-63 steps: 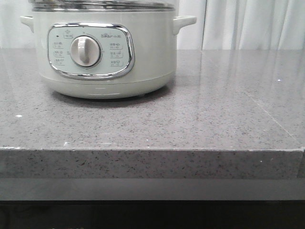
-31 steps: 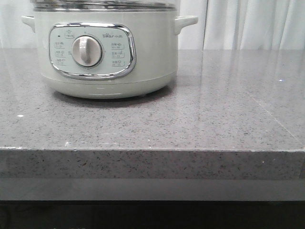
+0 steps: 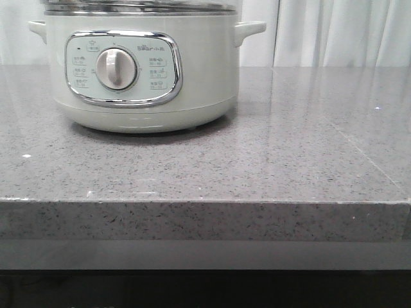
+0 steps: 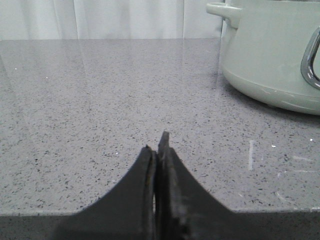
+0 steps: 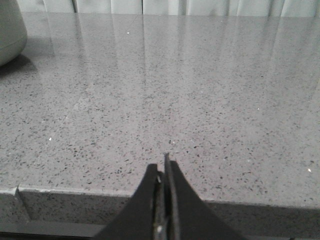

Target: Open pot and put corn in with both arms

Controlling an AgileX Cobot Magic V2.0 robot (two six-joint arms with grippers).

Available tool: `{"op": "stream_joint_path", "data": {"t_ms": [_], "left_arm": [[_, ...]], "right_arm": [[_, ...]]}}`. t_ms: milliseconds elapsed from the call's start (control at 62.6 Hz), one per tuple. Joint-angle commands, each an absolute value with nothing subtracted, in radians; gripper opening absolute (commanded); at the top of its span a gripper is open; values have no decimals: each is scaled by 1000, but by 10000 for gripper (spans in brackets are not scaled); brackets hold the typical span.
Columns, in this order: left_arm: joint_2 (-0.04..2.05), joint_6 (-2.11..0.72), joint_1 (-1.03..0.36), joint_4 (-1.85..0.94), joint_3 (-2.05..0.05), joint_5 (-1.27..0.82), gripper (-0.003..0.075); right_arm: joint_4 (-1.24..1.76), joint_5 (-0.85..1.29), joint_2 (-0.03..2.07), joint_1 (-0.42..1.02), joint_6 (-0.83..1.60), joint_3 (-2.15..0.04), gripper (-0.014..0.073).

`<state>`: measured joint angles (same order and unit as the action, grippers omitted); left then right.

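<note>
The pot, a large pale green-grey cooker with a chrome-framed panel and a silver dial, stands at the back left of the grey speckled counter; its top is cut off by the front view. The left wrist view shows one side of the pot with a handle. My left gripper is shut and empty, low over the counter's front edge. A sliver of the pot appears in the right wrist view, where my right gripper is shut with nothing in it, at the counter's front edge. The corn is out of view.
White curtains hang behind the counter. The counter's front edge runs across the front view, with a dark gap below it.
The pot appears to shift a few pixels sideways between frames and back; nothing else differs.
</note>
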<state>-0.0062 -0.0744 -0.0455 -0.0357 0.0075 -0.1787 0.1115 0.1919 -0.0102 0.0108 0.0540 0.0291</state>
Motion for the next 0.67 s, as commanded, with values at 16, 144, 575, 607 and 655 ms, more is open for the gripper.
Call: {"op": "stream_joint_path", "data": {"t_ms": [16,144,575,607,655], "left_arm": [[-20,-76,-43,-39,20,-94,-20],[-20,-76,-43,-39,20,-94,-20],[-20,-76,-43,-39,20,-94,-20],[-20,-76,-43,-39,20,-94,-20],[-20,-76,-43,-39,20,-94,-20]], "right_arm": [[116,116,-32,3,60,17,-121],[116,116,-32,3,60,17,-121],[116,116,-32,3,60,17,-121],[116,116,-32,3,60,17,-121],[116,116,-32,3,60,17,-121]]}}
